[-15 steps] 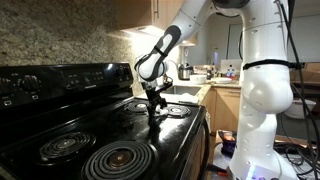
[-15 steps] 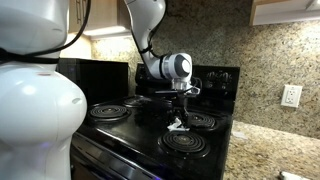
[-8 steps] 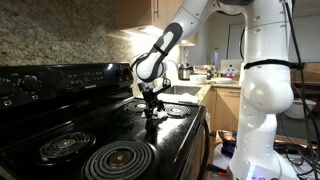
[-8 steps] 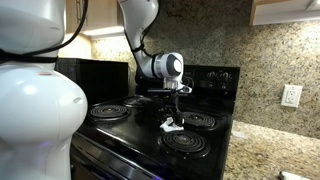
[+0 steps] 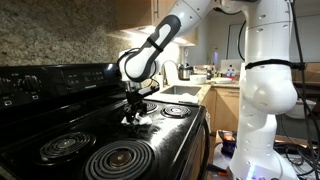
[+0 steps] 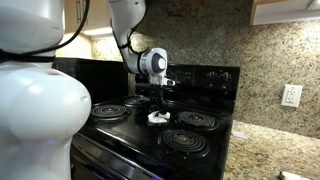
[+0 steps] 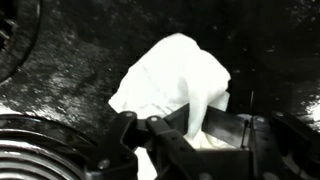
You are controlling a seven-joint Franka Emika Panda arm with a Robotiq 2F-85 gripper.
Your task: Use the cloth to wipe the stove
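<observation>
Wrist view: the small whitish-grey soft fabric cloth [image 7: 175, 85] is pinched between the dark fingers [image 7: 128, 130], its crumpled bulk spilling toward 12 o'clock onto the glossy black electric stove [image 7: 70, 70]; a ribbed spiral coil burner [image 7: 30, 160] curves at 8 o'clock. It lies on the smooth centre panel.

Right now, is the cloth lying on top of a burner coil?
No: the wrist view shows the cloth on the bare black top of the stove, beside a coil.
</observation>
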